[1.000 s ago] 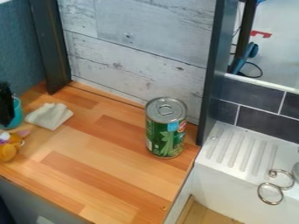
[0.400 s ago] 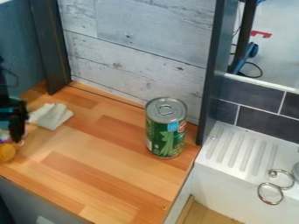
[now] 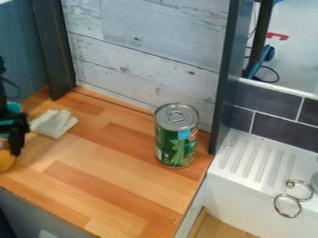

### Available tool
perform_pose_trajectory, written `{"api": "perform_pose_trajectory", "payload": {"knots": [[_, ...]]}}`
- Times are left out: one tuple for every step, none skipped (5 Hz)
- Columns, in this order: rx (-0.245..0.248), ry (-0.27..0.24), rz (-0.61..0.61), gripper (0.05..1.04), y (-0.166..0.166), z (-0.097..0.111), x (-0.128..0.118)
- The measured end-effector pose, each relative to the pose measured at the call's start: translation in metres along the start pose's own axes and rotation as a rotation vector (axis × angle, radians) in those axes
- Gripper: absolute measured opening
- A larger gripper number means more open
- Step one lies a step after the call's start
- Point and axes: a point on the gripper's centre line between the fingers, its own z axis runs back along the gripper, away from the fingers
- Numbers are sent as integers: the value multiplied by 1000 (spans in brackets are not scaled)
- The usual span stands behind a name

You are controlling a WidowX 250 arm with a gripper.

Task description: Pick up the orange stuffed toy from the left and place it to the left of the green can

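The black gripper [image 3: 17, 137] hangs at the left edge of the counter, partly cut off by the view's edge. Part of a teal cup [image 3: 12, 107] shows behind it, and an orange toy [image 3: 5, 160] lies just below it, partly covered. Whether the gripper touches either one, I cannot tell. A crumpled white cloth [image 3: 55, 123] lies close to the gripper's right. Far to the right, a green can with a silver lid [image 3: 176, 137] stands upright near the counter's right end.
The wooden counter [image 3: 118, 179] is backed by a whitewashed plank wall [image 3: 142, 51], with dark posts at both ends. Right of it is a white sink [image 3: 251, 162] with a ridged drainer and metal rings [image 3: 288, 205] at its side.
The gripper has come in at the left edge, over the cup and toy. Since the more recent earlier frame it has shifted slightly, and more teal shows behind it. The can has stayed put.
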Motion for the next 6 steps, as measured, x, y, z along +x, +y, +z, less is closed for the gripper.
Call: {"api": "perform_pose_trajectory", "payload": {"knots": [[0, 15, 18, 913, -1, -13, -6], [-31, 12, 16, 687, -6, -17, -18], [-43, -19, 4, 547, -9, -8, -26], [-37, -59, -47, 499, -11, 21, -26], [-25, -143, -107, 498, -28, 64, -18], [-51, -150, -271, 498, -66, 92, -9]]}}
